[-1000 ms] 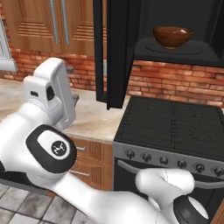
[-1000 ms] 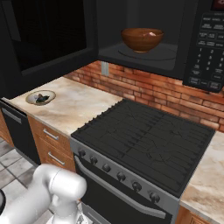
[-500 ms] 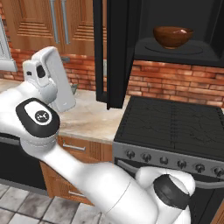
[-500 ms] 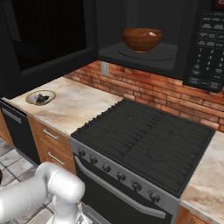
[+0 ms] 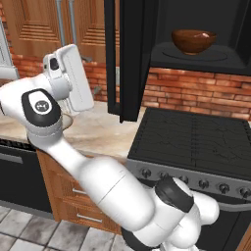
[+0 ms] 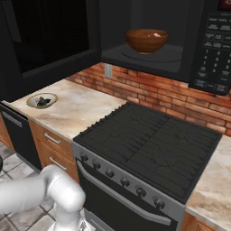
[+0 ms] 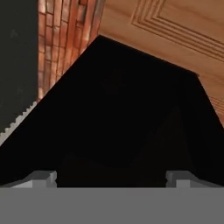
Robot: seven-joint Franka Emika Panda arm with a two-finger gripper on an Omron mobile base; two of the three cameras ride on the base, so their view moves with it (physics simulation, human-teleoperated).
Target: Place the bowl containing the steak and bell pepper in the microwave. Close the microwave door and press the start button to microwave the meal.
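Black stove sits flush in the marble tabletop, knobs along its front; a shallow cream dish rests far left, red brick wall behind, wooden cabinets above.

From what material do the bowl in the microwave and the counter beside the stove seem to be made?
The bowl looks like dark-brown wood with a smooth, slightly glossy finish: a soft highlight shows on its side. The counter looks like polished beige marble or similar stone, judging by its cloudy veining. Both are rendered, so this is appearance only.

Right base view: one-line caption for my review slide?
Wooden bowl sits inside the open microwave above the stove.
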